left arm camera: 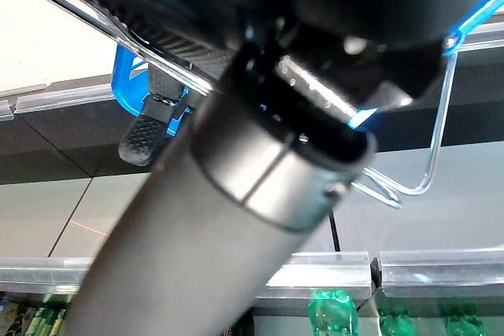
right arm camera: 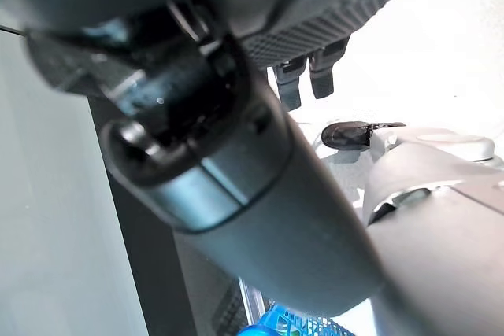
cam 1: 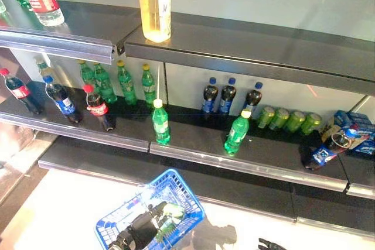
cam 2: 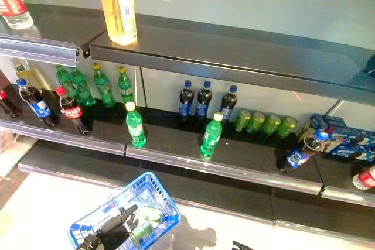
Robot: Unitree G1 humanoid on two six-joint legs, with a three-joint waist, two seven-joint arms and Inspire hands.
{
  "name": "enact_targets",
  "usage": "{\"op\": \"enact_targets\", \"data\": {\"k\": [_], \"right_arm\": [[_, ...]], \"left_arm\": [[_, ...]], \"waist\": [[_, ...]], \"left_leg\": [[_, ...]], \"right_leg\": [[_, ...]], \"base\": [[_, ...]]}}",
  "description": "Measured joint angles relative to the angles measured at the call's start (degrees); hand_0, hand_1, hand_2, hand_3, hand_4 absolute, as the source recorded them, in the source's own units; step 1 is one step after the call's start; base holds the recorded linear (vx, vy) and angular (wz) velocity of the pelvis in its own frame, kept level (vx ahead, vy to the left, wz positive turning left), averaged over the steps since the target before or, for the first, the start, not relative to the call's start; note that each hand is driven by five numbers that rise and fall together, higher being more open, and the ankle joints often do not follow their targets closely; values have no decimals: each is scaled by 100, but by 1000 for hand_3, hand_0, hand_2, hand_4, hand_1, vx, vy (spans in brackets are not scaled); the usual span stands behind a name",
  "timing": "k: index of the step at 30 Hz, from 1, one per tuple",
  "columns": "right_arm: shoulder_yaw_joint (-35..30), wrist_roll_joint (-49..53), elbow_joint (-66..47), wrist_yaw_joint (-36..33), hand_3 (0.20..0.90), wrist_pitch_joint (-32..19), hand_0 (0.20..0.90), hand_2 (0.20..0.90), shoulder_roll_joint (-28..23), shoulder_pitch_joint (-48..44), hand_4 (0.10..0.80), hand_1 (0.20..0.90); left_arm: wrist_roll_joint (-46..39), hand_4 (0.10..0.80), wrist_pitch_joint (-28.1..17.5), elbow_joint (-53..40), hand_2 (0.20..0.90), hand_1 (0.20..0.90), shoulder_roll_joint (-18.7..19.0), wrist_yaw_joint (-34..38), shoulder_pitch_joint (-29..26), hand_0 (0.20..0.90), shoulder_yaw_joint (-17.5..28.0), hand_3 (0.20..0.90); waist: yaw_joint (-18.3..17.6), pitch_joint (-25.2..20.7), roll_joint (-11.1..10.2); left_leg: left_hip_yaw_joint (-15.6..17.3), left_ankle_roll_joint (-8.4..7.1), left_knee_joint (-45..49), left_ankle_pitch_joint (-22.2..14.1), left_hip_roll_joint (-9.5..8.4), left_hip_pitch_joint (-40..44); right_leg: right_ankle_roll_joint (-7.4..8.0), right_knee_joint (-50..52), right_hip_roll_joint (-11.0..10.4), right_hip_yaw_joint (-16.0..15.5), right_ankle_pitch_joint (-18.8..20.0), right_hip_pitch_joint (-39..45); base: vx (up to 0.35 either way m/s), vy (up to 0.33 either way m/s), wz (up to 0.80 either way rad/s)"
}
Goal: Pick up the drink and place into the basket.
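The blue basket (cam 1: 176, 185) hangs in front of the lower shelf, at the bottom of the eye views. My left hand (cam 1: 137, 230) is shut on its thin wire handles (left arm camera: 429, 155), which also show in the left wrist view. A green drink with a pale label (cam 1: 170, 212) lies inside the basket. My right hand (cam 1: 270, 244) is low at the bottom right, away from the shelves. In the right wrist view its fingers (right arm camera: 315, 72) hang relaxed and hold nothing. Two green bottles (cam 1: 160, 122) (cam 1: 237, 133) stand at the front of the middle shelf.
A tall yellow bottle (cam 1: 154, 4) stands on the top shelf. The middle shelf (cam 1: 193, 144) holds cola bottles (cam 1: 98, 108), green bottles (cam 1: 124, 83), dark blue-capped bottles (cam 1: 227, 96), green cans (cam 1: 287, 120), a tilted blue-labelled bottle (cam 1: 328, 150) and blue boxes (cam 1: 357, 130).
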Motion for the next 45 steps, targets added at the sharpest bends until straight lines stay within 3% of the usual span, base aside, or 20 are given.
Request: {"op": "enact_targets", "data": {"k": [31, 36, 40, 41, 42, 44, 45], "right_arm": [[8, -117, 9, 7, 900, -5, 900, 900, -3, -5, 800, 900], [132, -118, 5, 7, 900, -4, 900, 900, -32, -47, 800, 900], [184, -118, -24, 3, 900, 3, 900, 900, -98, -80, 800, 900], [189, -117, -16, 0, 900, 20, 900, 900, -163, -80, 800, 900], [190, -115, -14, -5, 900, 22, 900, 900, -201, -83, 800, 900], [183, -101, -8, -31, 900, 29, 900, 900, -297, -103, 800, 900], [182, -95, -16, -36, 900, 25, 900, 900, -343, -121, 800, 900]], "left_arm": [[19, 100, -22, 30, 300, 300, -3, -9, -1, 300, 12, 200], [14, 100, -102, 37, 300, 300, -22, -9, 15, 300, 9, 200], [10, 100, -178, 36, 300, 300, -111, -9, -20, 300, 7, 200], [13, 100, -175, 33, 300, 300, -164, -9, -125, 300, -34, 200], [18, 100, -164, 33, 300, 300, -181, -9, -206, 300, -127, 200], [24, 100, -103, -6, 300, 300, -266, -8, -292, 300, -249, 200], [75, 100, -70, -9, 300, 300, -290, -8, -281, 300, -234, 200]], "waist": [[-3, 34, 59], [29, 64, 111], [109, 104, 198], [134, 140, 250], [121, 185, 282], [107, 318, 429], [88, 352, 426]], "left_leg": [[-17, 1, 1, 0, 33, 3], [-147, -12, 4, 11, 60, -19], [-302, -16, 17, 85, 71, -194], [-207, 16, 102, 152, 64, -395], [97, 89, 100, 272, 66, -477], [940, 319, -34, 296, 127, -489], [1533, 439, -36, 159, 193, -454]], "right_leg": [[2, 11, 7, -15, -8, 41], [7, 24, 19, -77, -59, 88], [27, 2, 23, -321, -112, 83], [18, -2, -12, -459, -142, 100], [22, 1, -79, -634, -146, 152], [37, 14, -130, -1025, -206, 292], [39, 13, -187, -1232, -211, 339]], "base": [[-3, -32, 0], [-47, -194, 12], [-117, -104, 37], [-175, -8, 84], [-202, 8, 122], [-148, 32, 110], [-114, 48, 100]]}}
